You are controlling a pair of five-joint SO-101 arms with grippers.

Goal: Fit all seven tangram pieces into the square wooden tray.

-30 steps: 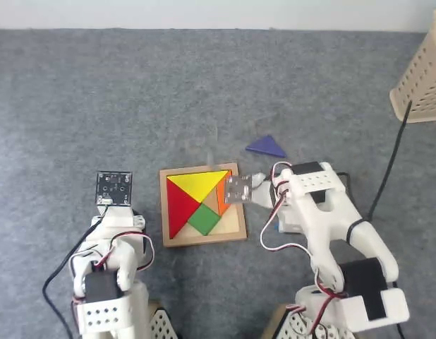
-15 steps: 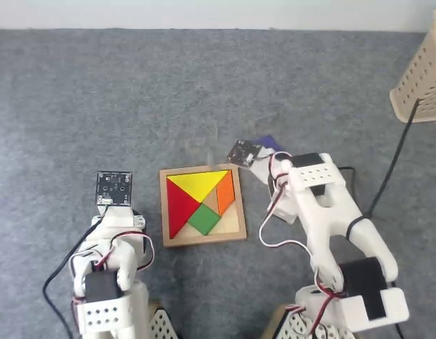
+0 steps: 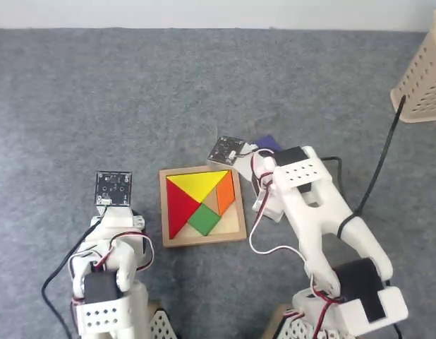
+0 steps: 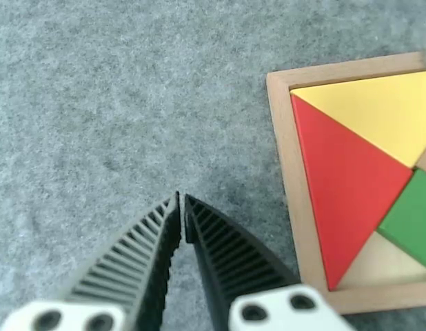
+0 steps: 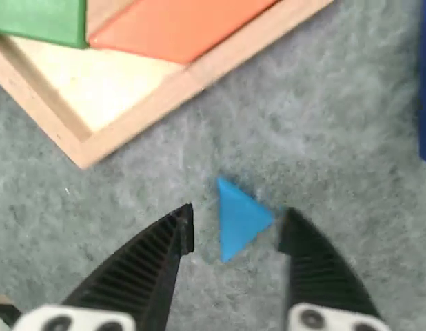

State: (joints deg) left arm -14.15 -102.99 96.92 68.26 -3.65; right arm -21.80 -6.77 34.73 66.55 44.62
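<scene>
Right gripper [image 5: 238, 209]: wide open and low over the grey mat [image 3: 98, 92], one finger on each side of the small blue triangle [image 5: 240, 219]. Nothing is pinched, and one corner of the triangle sits just beside a finger
Left gripper [image 4: 181, 198]: clamped tight on nothing, tips together, hanging over bare mat just beside the tray's outer edge and not touching it
Square wooden tray [image 3: 164, 212]: flat on the mat, right there between the two arms
Yellow triangle [image 3: 197, 185]: big one, seated along the tray's far side
Red triangle [image 3: 179, 208]: the other big one, tucked against the side nearest the left arm, sharing an edge with the yellow
Green square [image 3: 204, 219]: set on its point in the middle, touching the red
Orange piece [image 3: 226, 192]: in against the side nearest the right arm
Tray floor: bare wood shows in the near corner on the right arm's side, and a small brown triangle sits by the orange
Dark blue piece [image 3: 269, 143]: out on the mat beyond the tray, half hidden behind the right arm [image 3: 306, 198]
Off to the side: a perforated beige basket [image 3: 422, 78] at the far right edge, with a black cable [image 3: 384, 162] trailing below it
</scene>
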